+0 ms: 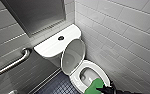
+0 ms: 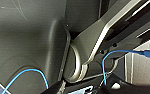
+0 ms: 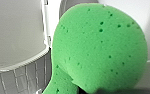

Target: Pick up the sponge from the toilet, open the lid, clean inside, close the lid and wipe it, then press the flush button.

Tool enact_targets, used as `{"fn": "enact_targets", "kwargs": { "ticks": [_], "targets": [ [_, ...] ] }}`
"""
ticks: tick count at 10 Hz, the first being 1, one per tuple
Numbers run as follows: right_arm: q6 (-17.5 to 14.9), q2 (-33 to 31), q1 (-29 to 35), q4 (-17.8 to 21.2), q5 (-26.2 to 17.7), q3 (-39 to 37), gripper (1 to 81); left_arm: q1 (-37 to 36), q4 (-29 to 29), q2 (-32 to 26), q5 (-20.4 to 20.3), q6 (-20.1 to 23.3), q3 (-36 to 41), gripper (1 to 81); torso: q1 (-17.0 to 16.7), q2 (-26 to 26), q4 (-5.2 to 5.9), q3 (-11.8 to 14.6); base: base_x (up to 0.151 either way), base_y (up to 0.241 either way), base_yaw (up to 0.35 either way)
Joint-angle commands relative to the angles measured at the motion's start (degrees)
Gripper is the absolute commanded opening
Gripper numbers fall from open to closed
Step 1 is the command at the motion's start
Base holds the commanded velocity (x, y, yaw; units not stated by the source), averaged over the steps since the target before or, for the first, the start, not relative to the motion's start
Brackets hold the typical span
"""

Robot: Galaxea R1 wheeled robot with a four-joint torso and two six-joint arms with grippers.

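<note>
Green porous foam sponge (image 1: 93,86), rounded lobe with a pinched waist, is clamped in the black right gripper (image 1: 101,88). Right arm enters from the lower right corner of the head view, reaching low and roughly level toward the bowl. Sponge sits over the near part of the bowl, at its front rim.

White glossy ceramic toilet (image 1: 77,80): oval bowl, open, pale grey water pooled at the bottom. White oval lid (image 1: 73,57) with a grey-looking inner face stands raised and leans back against the tank. Flat rounded-rectangle tank top carries a small dark round flush button (image 1: 61,38) at its centre.

Right wrist view: sponge surface (image 3: 98,47) pitted with small dark pores, smooth white ceramic behind it, small dark square tiles beside.

Surroundings: brushed metal grab bar (image 1: 12,64) on the left wall, large white wall tiles (image 1: 121,30), dark blue small-tiled floor (image 1: 57,86), steel panel (image 1: 36,15) above the tank.

Left wrist view: dark grey robot panels and a blue cable (image 2: 104,65). Black shapes at the edge are probably the left gripper (image 2: 87,88); its opening cannot be told.
</note>
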Motion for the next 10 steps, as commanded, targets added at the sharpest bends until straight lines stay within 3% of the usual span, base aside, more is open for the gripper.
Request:
{"fn": "enact_targets", "kwargs": {
  "ticks": [1, 5, 10],
  "targets": [
    [0.45, 3.83, 10.98, 1.29, -9.43, -5.02, 1.0, 1.81, 0.39, -0.95, 4.53, 0.14, 0.95, 81.1, 0.00, 0.00, 0.00, 0.00, 0.000, 0.000, 0.000],
    [1.50, 14.73, 18.81, 1.29, -16.02, -19.08, 1.0, 1.72, 0.03, -1.31, 4.53, -0.03, 0.95, 81.1, 0.02, 0.00, 0.00, 0.00, 0.000, 0.000, 0.000],
    [1.68, 25.73, 20.75, 1.29, -17.00, -32.11, 1.0, 1.81, -0.05, -1.57, 4.61, -0.21, 0.87, 81.1, 0.02, 0.00, 0.00, 0.00, 0.000, 0.000, 0.000]
  ]
}}
